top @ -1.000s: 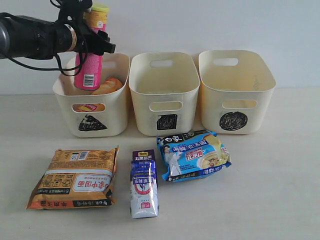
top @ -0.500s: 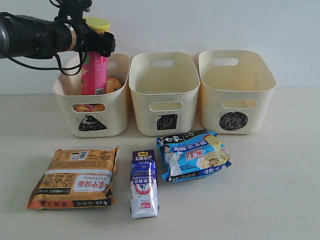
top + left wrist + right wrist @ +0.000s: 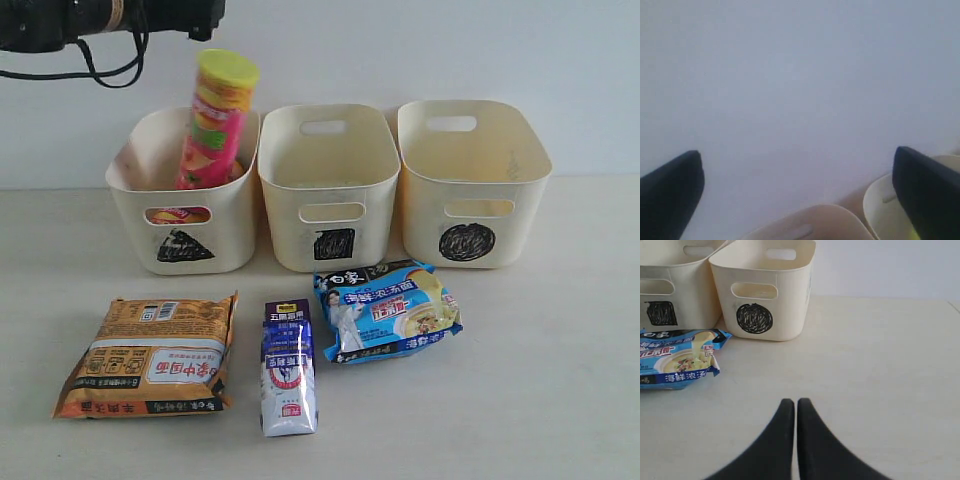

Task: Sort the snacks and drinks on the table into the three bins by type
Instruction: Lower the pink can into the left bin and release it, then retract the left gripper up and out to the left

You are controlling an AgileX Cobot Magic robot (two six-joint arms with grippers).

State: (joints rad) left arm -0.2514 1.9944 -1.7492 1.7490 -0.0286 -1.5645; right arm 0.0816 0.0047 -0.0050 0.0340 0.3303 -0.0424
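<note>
The pink chip can with a yellow lid [image 3: 213,125] stands tilted in the triangle bin [image 3: 215,235], free of any grip. Something red and yellow shows through that bin's handle slot [image 3: 178,214]. My left arm [image 3: 60,25] is high above the bin at the top left. In the left wrist view my left gripper [image 3: 797,152] is wide open and empty. On the table lie the orange-brown noodle packet [image 3: 150,355], the purple-white drink pouch [image 3: 288,368] and the blue noodle packet [image 3: 385,310]. My right gripper [image 3: 796,402] is shut and empty over bare table, well away from the circle bin [image 3: 785,295].
The square bin [image 3: 325,190] and the circle bin [image 3: 470,185] stand in a row to the right of the triangle bin, against a white wall. The blue packet [image 3: 680,357] lies just in front of the square bin [image 3: 670,295].
My left gripper opened and let go of the pink can, then rose up and away. The can dropped into the triangle bin and now leans there. The right gripper has not moved.
</note>
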